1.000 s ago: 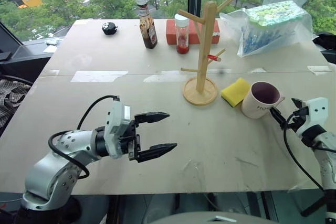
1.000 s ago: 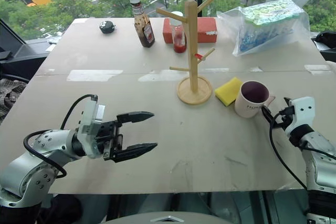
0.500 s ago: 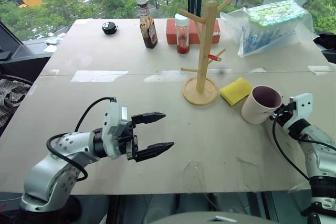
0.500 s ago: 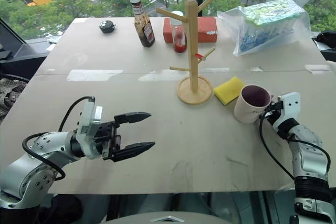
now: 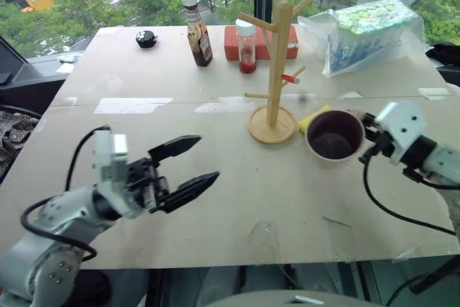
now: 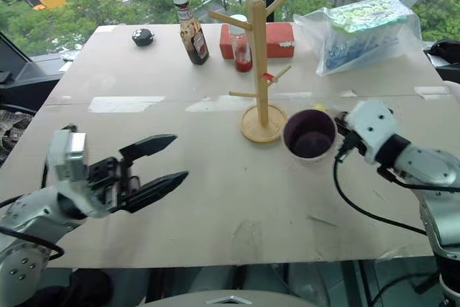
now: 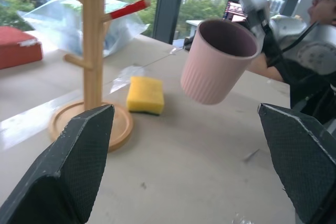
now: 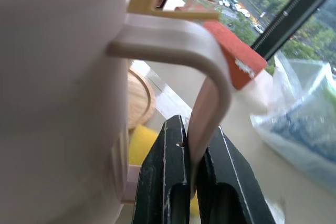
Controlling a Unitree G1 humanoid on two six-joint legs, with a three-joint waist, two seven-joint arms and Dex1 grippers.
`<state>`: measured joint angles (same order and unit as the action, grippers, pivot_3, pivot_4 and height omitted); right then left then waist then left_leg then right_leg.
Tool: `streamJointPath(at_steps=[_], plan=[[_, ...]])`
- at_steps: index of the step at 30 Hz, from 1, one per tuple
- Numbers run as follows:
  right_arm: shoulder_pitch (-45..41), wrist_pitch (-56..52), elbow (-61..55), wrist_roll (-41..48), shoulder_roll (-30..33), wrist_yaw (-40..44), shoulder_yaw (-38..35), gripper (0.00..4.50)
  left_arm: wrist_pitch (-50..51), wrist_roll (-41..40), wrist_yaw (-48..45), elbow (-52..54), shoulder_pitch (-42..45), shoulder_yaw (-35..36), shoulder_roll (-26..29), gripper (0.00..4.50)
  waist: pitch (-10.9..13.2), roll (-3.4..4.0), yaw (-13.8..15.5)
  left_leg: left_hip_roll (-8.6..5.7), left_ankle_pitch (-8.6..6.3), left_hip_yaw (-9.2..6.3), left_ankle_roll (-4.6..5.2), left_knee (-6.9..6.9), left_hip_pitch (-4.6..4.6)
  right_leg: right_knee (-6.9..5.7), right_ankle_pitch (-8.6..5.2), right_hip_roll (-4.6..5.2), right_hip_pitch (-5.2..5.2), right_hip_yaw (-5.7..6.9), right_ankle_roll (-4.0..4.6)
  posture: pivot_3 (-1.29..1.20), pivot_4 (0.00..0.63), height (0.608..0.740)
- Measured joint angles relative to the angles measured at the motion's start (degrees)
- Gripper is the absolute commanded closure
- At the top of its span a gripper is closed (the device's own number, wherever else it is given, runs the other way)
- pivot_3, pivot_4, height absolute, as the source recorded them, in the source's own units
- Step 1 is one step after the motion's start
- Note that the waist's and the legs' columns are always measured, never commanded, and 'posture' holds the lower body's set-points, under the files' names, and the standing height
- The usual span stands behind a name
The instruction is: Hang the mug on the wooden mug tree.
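Observation:
The mug hangs in the air just right of the wooden mug tree, tipped so its dark inside faces me. My right gripper is shut on the mug's handle; the right wrist view shows both black fingers clamped on it. The left wrist view shows the mug lifted clear of the table, beside the tree with its red-marked peg. My left gripper is open and empty over the near left of the table.
A yellow sponge lies by the tree's base, under the mug. At the back stand a brown sauce bottle, a small red-filled jar, a red box and a plastic bag. A person is to the right of the table.
My right gripper shut on the handle, then lifted the mug off the table and carried it left toward the tree, tipping it. My left gripper drew slightly left and up, still open.

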<state>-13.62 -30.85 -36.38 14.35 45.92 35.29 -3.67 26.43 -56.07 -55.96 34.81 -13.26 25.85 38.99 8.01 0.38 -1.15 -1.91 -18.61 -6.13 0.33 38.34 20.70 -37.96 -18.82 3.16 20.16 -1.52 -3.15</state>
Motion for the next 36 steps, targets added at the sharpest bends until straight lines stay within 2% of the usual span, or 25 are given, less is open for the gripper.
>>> streamJointPath(at_steps=[3, 7, 12, 19, 23, 32, 33, 35, 36], plan=[[-8.4, -7.1, -2.7, -1.6, 1.4, -0.3, 5.8, 4.41, -2.8, 2.7, -3.9, -4.9, -0.3, -0.3, -0.4, 0.00, 0.0, -0.24, 0.5, -0.01, 0.00, -0.17, 0.00, 0.02, 0.06, 0.09, 0.00, 0.03, 0.01, 0.13, 0.01, 0.00, 0.150, 0.740], [-16.1, -11.7, -0.5, -3.2, 1.0, 0.1, 11.8, 4.41, -4.6, 4.7, -4.7, -5.6, 0.9, -2.8, -1.7, 0.00, 0.0, -0.36, 0.6, -0.14, 0.00, -0.27, 0.00, 0.02, 0.22, 0.16, 0.00, 0.19, 0.07, 0.22, 0.00, 0.00, 0.150, 0.740], [-25.9, -15.3, 5.6, -4.0, -1.3, 0.4, 13.9, 4.41, -6.3, 6.0, -5.6, -5.5, -0.5, -4.7, -3.2, 0.00, 0.1, -0.37, -0.1, -0.11, 0.00, -0.25, -0.01, -0.11, 0.33, 0.04, 0.00, 0.16, 0.31, 0.19, 0.01, 0.00, 0.150, 0.740], [-31.3, -15.5, 10.7, -5.3, -1.8, 2.7, 17.1, 4.41, -8.8, 6.6, -7.2, -5.5, -3.1, -4.4, -4.0, 0.00, 0.1, -0.37, -0.5, -0.13, 0.00, -0.23, -0.01, -0.04, 0.55, 0.03, 0.00, 0.20, 0.49, 0.20, 0.00, 0.00, 0.150, 0.740], [-35.5, -16.3, 13.2, -6.7, -4.7, 2.9, 19.8, 4.41, -10.5, 6.8, -8.0, -6.2, -4.2, -4.0, -4.6, 0.00, 0.0, -0.37, -1.1, -0.11, 0.00, -0.24, -0.01, -0.05, 0.53, -0.01, 0.00, 0.18, 0.52, 0.19, 0.00, 0.00, 0.150, 0.740], [-36.5, -14.4, 21.6, -12.0, -9.4, 2.2, 25.1, 4.41, -11.9, 5.0, -8.9, -6.6, -5.0, -3.5, -5.8, 0.00, 0.0, -0.38, -1.2, -0.12, 0.00, -0.23, -0.01, -0.04, 0.54, -0.02, 0.01, 0.19, 0.57, 0.19, 0.00, 0.00, 0.150, 0.740], [-36.5, -13.5, 23.0, -12.2, -10.0, 2.2, 25.2, 3.88, -12.0, 4.3, -8.8, -6.6, -4.8, -3.2, -6.0, 0.00, 0.0, -0.38, -1.1, -0.12, 0.00, -0.24, -0.01, -0.03, 0.54, -0.02, 0.01, 0.19, 0.57, 0.20, 0.00, 0.00, 0.150, 0.740], [-35.6, -11.1, 25.2, -12.5, -10.8, 2.0, 24.8, 3.27, -12.1, 3.7, -8.6, -6.6, -4.6, -2.7, -6.5, 0.00, 0.0, -0.40, -1.1, -0.12, 0.00, -0.25, -0.01, -0.02, 0.54, -0.02, 0.01, 0.20, 0.57, 0.22, -0.01, 0.00, 0.150, 0.740], [-35.1, -10.2, 25.2, -12.5, -10.8, 2.0, 24.2, 2.74, -12.2, 3.5, -8.6, -6.6, -4.4, -2.5, -6.7, 0.00, 0.0, -0.41, -1.1, -0.13, 0.00, -0.25, -0.01, -0.01, 0.53, -0.02, 0.01, 0.21, 0.56, 0.23, -0.01, 0.00, 0.150, 0.740]])
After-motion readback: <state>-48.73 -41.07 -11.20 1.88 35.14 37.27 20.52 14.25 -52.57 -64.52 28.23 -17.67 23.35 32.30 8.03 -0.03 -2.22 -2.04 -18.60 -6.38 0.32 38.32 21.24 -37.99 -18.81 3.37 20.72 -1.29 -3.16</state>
